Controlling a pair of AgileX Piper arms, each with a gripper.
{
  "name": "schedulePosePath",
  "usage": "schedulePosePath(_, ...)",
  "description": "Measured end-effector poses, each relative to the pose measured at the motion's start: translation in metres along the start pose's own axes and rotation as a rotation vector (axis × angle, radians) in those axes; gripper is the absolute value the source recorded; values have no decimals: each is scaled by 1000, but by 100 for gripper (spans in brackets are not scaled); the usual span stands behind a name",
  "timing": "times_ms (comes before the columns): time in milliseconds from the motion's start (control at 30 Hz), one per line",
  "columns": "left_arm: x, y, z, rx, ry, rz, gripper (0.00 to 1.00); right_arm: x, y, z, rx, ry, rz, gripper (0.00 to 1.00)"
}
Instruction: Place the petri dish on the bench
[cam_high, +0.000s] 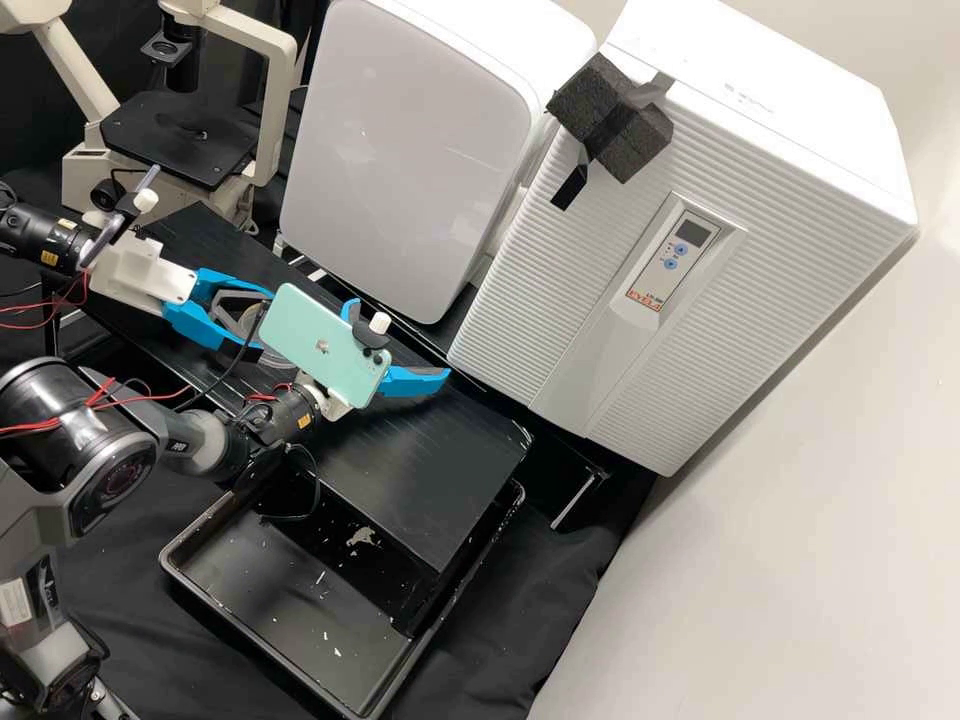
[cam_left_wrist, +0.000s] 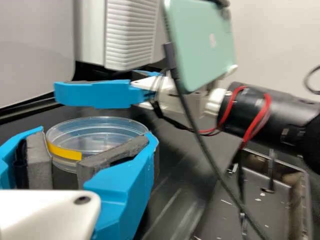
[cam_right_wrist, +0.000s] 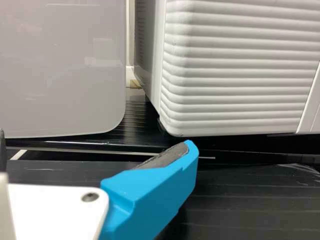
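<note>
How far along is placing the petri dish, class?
Done: the petri dish looks grasped, between the left gripper's pads. In hand: that dish, at the bench; whether it touches down, I can't tell. Left: probably lowering it if raised, then releasing it.

From my station I note a pale, plain wall (cam_high: 820, 480) along one side, black cloth (cam_high: 560, 620) draped at its foot, and a microscope (cam_high: 180, 145) with a black stage in the far corner. Two bulky white units stand side by side: a smooth-fronted one (cam_high: 410, 160), faintly reflecting light, and a ridged one (cam_high: 545, 290) with a small control panel (cam_high: 675, 255) and dark foam (cam_high: 640, 140) taped on.
</note>
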Motion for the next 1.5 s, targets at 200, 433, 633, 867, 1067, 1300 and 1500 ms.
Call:
schedulePosePath(200, 4, -4, -7, 9, 35, -4, 0, 0, 0, 0, 0, 0, 0, 100)
schedulePosePath(433, 5, -5, -8, 22, 35, -4, 100, 0, 0, 0, 0, 0, 0, 100)
schedulePosePath(633, 4, -5, -9, 22, 39, -3, 100, 0, 0, 0, 0, 0, 0, 100)
schedulePosePath(867, 3, -4, -11, 20, 45, 0, 100, 0, 0, 0, 0, 0, 0, 100)
schedulePosePath(1067, 2, -6, -11, 25, 40, -6, 100, 0, 0, 0, 0, 0, 0, 100)
schedulePosePath(1300, -18, -5, -9, 14, 26, 26, 100, 0, 0, 0, 0, 0, 0, 100)
schedulePosePath(1500, -52, -1, -4, 129, 23, 105, 100, 0, 0, 0, 0, 0, 0, 100)
